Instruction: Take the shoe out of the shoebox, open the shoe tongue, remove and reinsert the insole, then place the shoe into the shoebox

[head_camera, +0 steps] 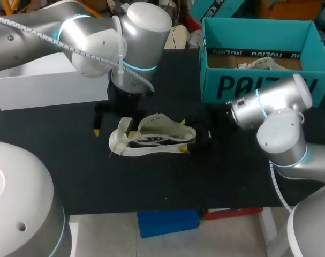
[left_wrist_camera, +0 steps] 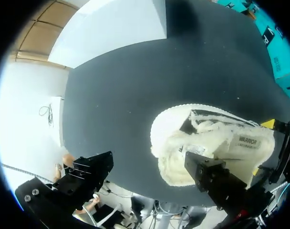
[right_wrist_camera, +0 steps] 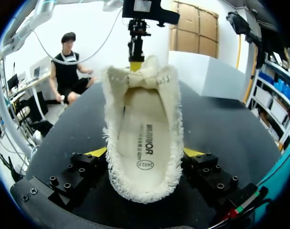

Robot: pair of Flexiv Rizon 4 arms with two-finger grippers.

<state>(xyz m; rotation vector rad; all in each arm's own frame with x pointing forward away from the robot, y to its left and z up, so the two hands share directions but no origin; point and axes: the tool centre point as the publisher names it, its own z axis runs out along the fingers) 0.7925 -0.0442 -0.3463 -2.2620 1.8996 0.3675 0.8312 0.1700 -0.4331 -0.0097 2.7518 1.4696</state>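
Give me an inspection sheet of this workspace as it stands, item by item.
Surface: black table.
Job's things: cream fuzzy shoe on the table, insole inside; open teal cardboard shoebox at the right rear, a cream item inside.
Clutter: white rectangular box at the left rear.
Grippers: left jaws open at the shoe's toe; right jaws shut on its heel.
Cables: white coiled cable along the left arm.
Surroundings: a seated person and shelves in the background, a blue box on the floor.
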